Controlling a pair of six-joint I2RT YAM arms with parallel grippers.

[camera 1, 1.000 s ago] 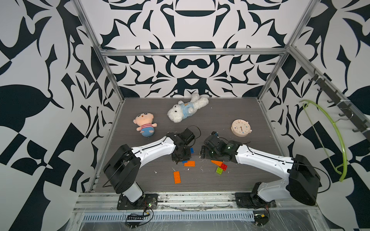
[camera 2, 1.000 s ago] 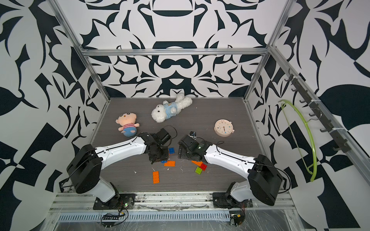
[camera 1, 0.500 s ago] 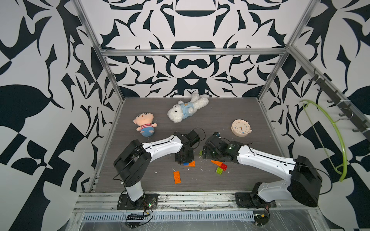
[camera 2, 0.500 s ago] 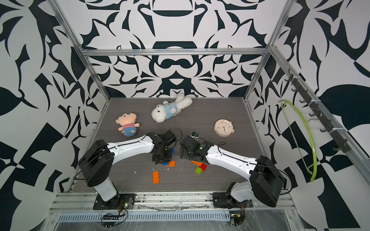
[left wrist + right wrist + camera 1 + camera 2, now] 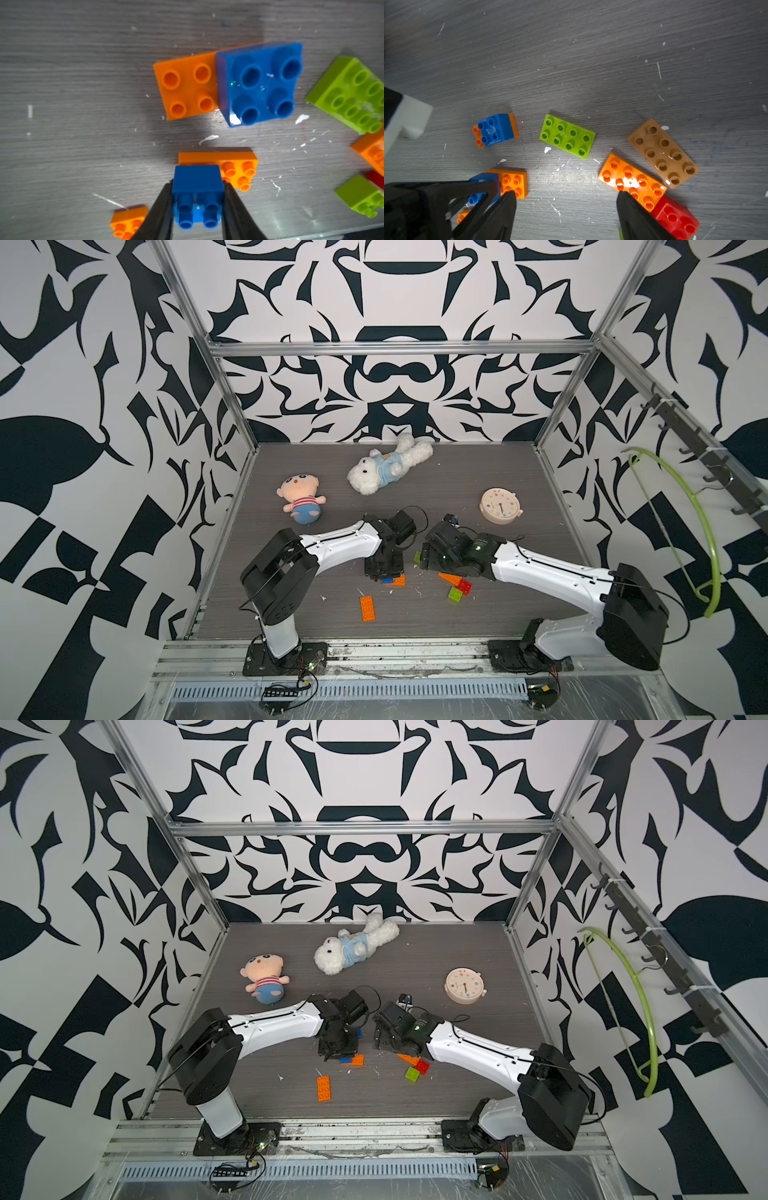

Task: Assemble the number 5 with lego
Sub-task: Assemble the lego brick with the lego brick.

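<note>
Left gripper (image 5: 197, 185) clamps one blue brick (image 5: 197, 199) (right gripper (image 5: 565, 193) released, beside one red brick (image 5: 675, 218)).

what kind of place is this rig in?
Likely a lab robot cell: aluminium frame, black-and-white patterned walls, left arm and right arm bolted to a front rail, lego strewn about.

We see left arm (image 5: 336, 545), right arm (image 5: 548, 572): white shells dotted with small screws, boxy black shoulder joints (image 5: 278, 572), black wrists (image 5: 390, 531). Thin black cable (image 5: 424, 519) along each shell, looping at wrists. Black base plates (image 5: 284, 657) bolted on metal rail (image 5: 395, 655). Fingers (image 5: 158, 212) black, tapered.
</note>
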